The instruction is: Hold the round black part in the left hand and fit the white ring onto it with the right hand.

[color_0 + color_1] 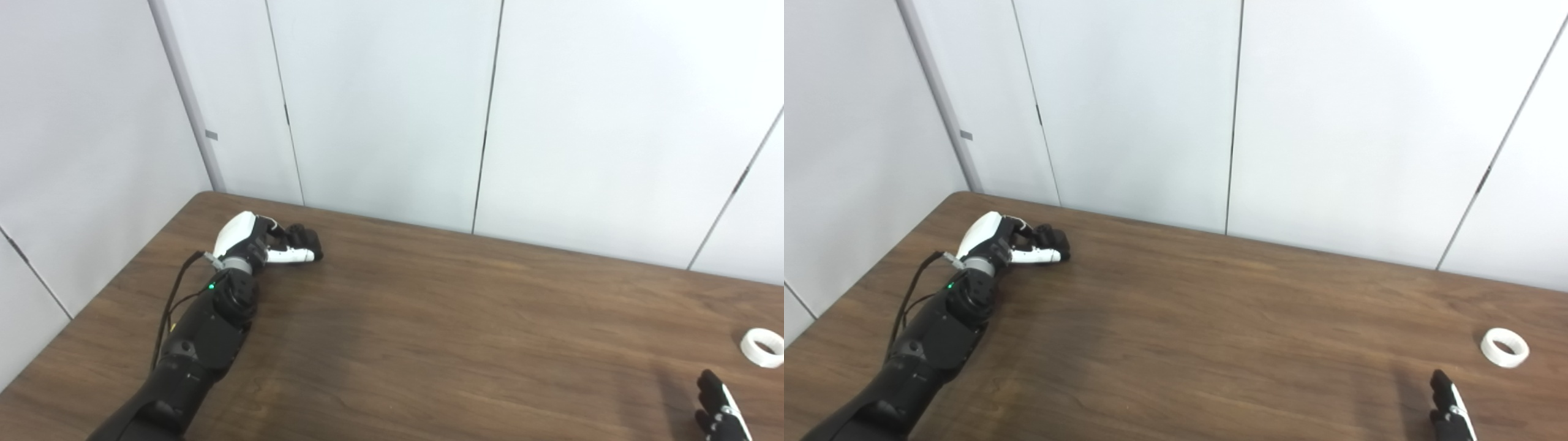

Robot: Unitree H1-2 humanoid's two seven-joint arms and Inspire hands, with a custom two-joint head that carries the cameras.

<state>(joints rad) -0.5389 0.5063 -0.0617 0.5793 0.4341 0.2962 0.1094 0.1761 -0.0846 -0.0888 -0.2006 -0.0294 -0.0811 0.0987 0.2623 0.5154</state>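
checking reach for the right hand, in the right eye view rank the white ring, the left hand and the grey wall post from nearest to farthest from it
1. White ring: on the table just beyond the right hand, slightly right.
2. Left hand: far left of the table.
3. Grey wall post: behind the table's far left corner.

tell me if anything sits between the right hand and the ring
Nothing visible does. The ring lies alone on bare table, just beyond the right hand, whose fingertips only show at the bottom edge.
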